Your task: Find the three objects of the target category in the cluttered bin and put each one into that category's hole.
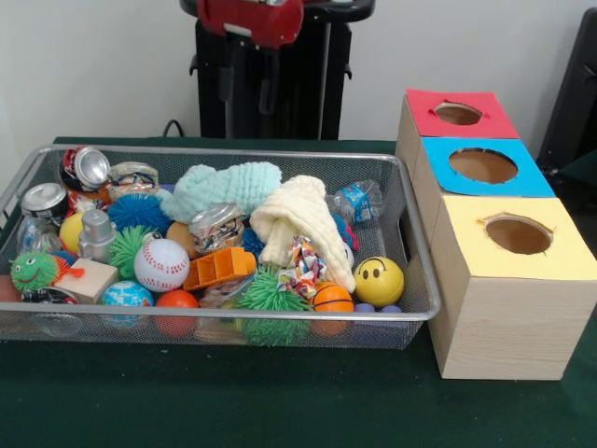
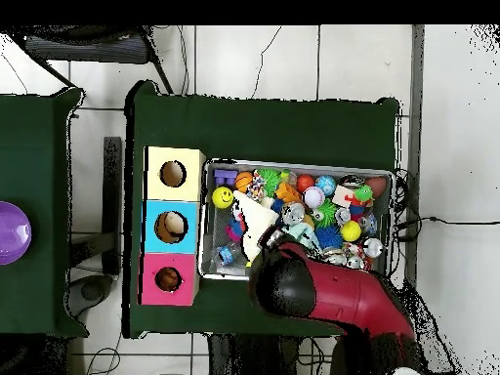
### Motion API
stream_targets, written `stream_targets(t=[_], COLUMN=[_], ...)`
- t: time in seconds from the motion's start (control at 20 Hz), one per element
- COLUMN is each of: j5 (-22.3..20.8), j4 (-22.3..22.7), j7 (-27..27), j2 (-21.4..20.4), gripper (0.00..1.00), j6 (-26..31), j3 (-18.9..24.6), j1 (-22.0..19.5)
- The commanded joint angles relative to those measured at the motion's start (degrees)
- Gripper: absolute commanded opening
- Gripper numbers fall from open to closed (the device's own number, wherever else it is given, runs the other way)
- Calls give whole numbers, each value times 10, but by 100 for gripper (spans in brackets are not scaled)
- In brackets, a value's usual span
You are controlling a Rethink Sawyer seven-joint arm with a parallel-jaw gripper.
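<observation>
I see the silver mesh bin (image 1: 280, 318) lying flat and crowded; the red-bordered hole (image 1: 458, 114) faces up beside it.

The bin (image 1: 410, 313) is silver wire mesh on a dark green worktop (image 1: 280, 401); the three pale wooden boxes have a red top (image 1: 459, 114), a blue top (image 1: 485, 166) and a yellow top (image 1: 518, 238); inside lie a white baseball (image 1: 161, 265) with red stitching, a yellow smiley ball (image 1: 379, 281), a small orange basketball (image 1: 332, 298) with black lines, a mint green cloth (image 1: 224, 187), a cream cloth (image 1: 298, 224) and green spiky balls (image 1: 270, 294); the arm (image 2: 342, 293) is red and black.
</observation>
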Motion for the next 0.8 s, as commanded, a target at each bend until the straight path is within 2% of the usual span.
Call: stream_targets(t=[0.05,0.5,0.8], j5=[22,45,65], j4=[-29,-56,-69], j7=[79,104,98], j2=[99,197,235], gripper=[100,100,100], j6=[-81,-195,-230], j3=[43,15,0], j1=[23,61,81])
